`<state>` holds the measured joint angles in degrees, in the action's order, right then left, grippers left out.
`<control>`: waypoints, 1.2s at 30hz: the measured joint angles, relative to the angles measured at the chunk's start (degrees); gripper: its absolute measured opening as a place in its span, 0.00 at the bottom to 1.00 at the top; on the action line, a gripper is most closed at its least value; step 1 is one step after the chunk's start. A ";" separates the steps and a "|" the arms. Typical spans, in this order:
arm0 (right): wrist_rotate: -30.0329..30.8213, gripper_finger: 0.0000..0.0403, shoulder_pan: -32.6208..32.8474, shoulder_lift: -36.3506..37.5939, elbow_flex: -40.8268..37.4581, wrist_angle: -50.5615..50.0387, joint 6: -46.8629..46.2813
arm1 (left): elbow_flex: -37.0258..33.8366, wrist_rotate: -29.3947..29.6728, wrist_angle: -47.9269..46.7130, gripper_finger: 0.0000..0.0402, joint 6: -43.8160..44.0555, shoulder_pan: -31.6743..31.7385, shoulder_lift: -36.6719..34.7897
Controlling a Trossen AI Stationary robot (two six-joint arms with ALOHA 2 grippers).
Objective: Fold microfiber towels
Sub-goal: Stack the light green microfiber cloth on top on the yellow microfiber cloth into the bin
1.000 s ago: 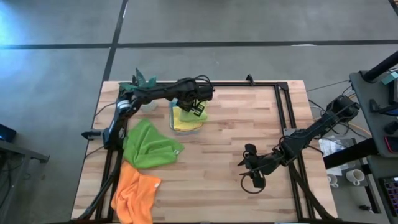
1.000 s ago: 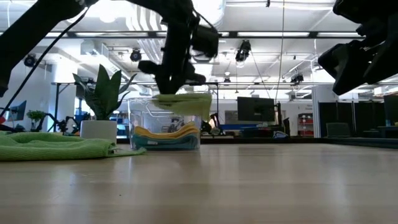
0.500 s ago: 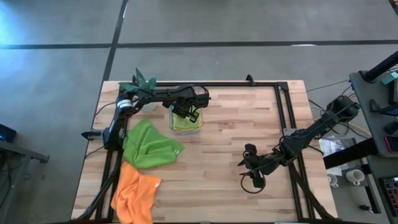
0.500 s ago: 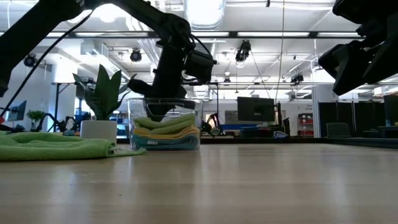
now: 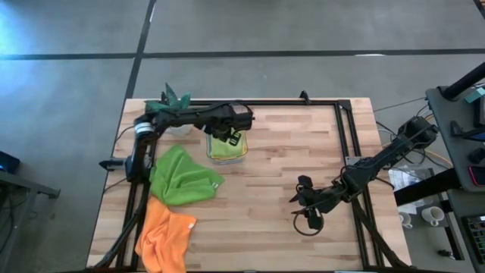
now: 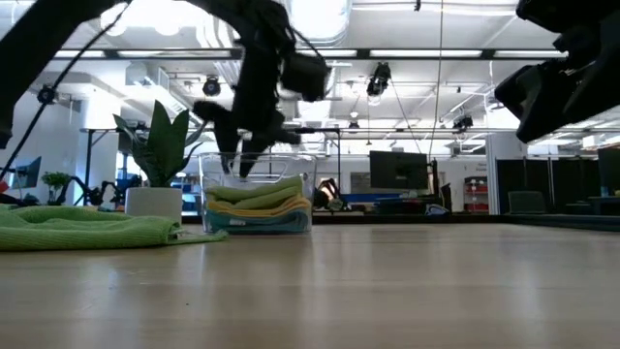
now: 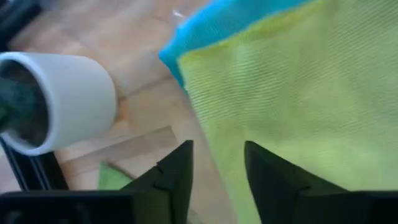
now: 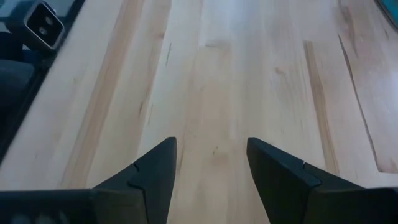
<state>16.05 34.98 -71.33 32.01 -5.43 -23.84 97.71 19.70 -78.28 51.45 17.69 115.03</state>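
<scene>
- The left end effector (image 5: 232, 135) hovers just over the clear plastic bin (image 5: 244, 155) at roughly 11 o'clock from the middle of the wooden bench (image 5: 288, 189); its fingers (image 7: 177, 171) stand spread, with nothing between them.
- Inside the bin lies a folded stack: a lime green towel (image 6: 254, 189) on top, a yellow towel (image 6: 262, 206) beneath it, and a blue towel (image 6: 260, 222) at the bottom, its edge showing past the lime one in the left wrist view.
- A darker green towel (image 5: 184, 177) lies crumpled on the bench at about 9 o'clock, just beside the bin.
- An orange towel (image 5: 165, 236) lies bunched at about 8 o'clock, touching the green one and reaching the bench's edge.
- A small potted plant (image 6: 158, 163) in a white pot stands at the far left corner, near the bin.
- The right end effector (image 5: 301, 199) waits low over bare wood at about 4 o'clock, well apart from the towels, its fingers (image 8: 155, 171) spread and holding nothing.
</scene>
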 joint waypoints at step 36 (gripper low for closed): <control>0.46 0.48 -1.64 0.02 3.26 0.13 -2.56 | -19.53 0.46 27.16 0.00 8.56 2.97 -3.16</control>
<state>16.51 33.34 -71.31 35.27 -5.30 -26.39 78.18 20.16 -51.13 60.00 20.67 111.86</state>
